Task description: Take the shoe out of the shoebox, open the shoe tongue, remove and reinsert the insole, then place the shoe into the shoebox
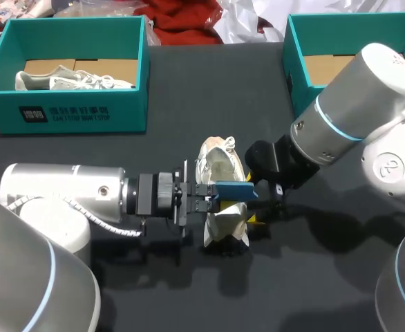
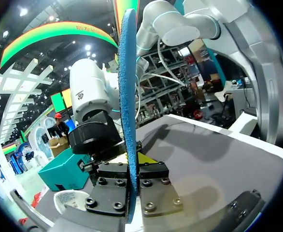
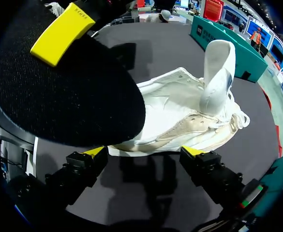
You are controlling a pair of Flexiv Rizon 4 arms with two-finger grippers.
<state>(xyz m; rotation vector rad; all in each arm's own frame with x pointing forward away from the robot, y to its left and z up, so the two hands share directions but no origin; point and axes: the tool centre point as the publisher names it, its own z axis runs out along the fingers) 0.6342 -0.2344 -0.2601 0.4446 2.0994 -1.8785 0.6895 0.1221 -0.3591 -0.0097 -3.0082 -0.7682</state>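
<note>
Now, shoes: two, both white. One shoe (image 1: 220, 162) lies in the middle of the black table (image 1: 327, 277), outside both boxes. A second shoe (image 1: 71, 79) lies inside the left box (image 1: 71, 114).
Tongue: one tongue (image 3: 216, 72), standing up clear of the shoe's opening.
Insole: one blue insole (image 1: 233, 190), out of the shoe and held just above its middle; the left wrist view shows it edge-on.
Left gripper (image 1: 211, 196): fingers pressed on the insole from both sides.
Right gripper (image 3: 144, 151): fingers spread wide and holding nothing, with the shoe's side just ahead of the yellow tips.
Boxes: two, both teal, at the table's far side. The right box (image 1: 296, 55) is partly behind the right arm and shows brown cardboard inside.
</note>
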